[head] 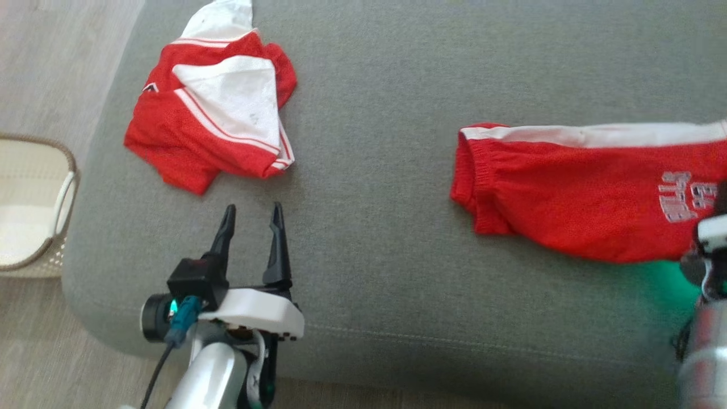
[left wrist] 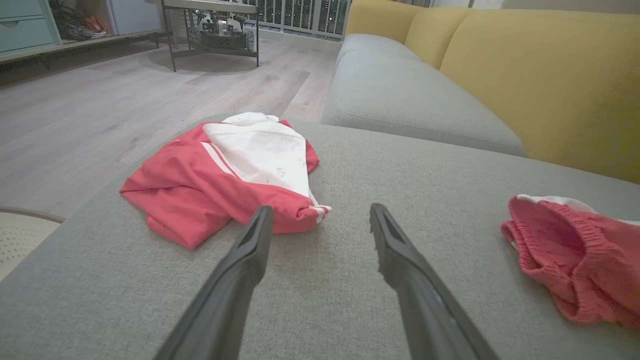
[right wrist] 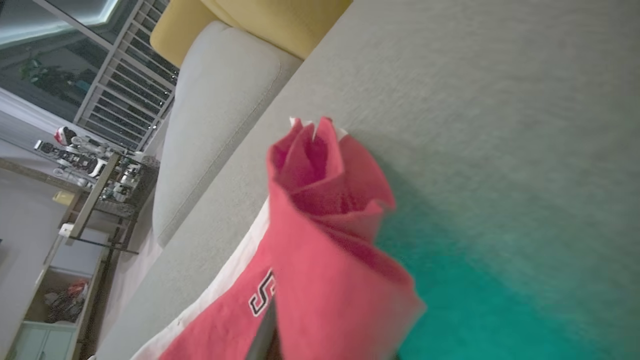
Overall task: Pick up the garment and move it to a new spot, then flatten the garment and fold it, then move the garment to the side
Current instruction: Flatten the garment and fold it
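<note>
A red garment [head: 573, 193] with a white side stripe and pale lettering lies on the right of the grey cushion [head: 369, 238]; its elastic waistband end [left wrist: 575, 255] faces left. My right gripper [right wrist: 272, 345] is shut on this garment's cloth, which bunches and folds up over one dark finger in the right wrist view. In the head view, that gripper's body sits at the garment's right end, at the frame edge. My left gripper [head: 253, 213] is open and empty, hovering over bare cushion with its fingers [left wrist: 250, 250] pointing toward the other clothes.
A second red and white garment [head: 216, 108] lies crumpled at the cushion's back left, just beyond my left fingertips. A pale woven basket [head: 34, 204] stands on the wooden floor to the left. Yellow sofa backs [left wrist: 540, 75] rise behind the cushion.
</note>
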### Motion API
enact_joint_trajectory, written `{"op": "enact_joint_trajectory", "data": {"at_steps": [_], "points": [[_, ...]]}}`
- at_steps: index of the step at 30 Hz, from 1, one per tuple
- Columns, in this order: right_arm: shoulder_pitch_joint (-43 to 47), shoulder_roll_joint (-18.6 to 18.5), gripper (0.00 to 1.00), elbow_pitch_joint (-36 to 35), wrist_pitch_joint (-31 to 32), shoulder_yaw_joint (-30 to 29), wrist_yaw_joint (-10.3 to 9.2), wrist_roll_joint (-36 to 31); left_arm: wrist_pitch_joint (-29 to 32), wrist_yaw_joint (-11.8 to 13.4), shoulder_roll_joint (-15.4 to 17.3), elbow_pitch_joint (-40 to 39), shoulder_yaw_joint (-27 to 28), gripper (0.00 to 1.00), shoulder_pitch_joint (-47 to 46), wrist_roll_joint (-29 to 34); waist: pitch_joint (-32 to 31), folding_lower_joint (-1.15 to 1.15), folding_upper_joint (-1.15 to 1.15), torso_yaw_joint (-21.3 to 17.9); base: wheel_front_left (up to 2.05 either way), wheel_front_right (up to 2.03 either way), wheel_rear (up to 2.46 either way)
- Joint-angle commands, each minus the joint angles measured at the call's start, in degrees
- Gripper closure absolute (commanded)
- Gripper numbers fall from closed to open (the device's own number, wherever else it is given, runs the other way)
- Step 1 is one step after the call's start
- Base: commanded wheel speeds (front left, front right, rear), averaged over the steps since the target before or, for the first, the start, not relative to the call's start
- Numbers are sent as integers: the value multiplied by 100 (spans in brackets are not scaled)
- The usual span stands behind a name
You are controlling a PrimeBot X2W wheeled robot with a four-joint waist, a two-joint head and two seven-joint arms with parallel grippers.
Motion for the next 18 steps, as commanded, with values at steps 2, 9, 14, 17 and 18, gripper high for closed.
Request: {"op": "enact_joint_trajectory", "data": {"at_steps": [2, 9, 14, 17, 18], "points": [[71, 57, 100, -221, -33, -66, -1, -151, -69, -22, 15, -146, 288, 0, -39, 63, -101, 0, 0, -111, 0, 0, 0], [81, 89, 100, 157, -32, -384, -1, -594, -69, -99, 15, -97, 328, 0, -4, 82, -202, 0, 0, -171, 0, 0, 0], [-135, 91, 100, 460, -377, -137, -1, -555, -69, -145, 15, -103, 351, 0, 6, 47, -324, 0, 0, -164, 0, 0, 0], [-221, 92, 100, 527, -567, 80, -1, -345, -69, -165, 15, -114, 379, 0, 27, 29, -389, 0, 0, -118, 0, 0, 0], [-282, 92, 100, 498, -619, 400, -1, -41, -69, -186, 15, -108, 389, 0, 40, 37, -430, 0, 0, -77, 0, 0, 0]]}}
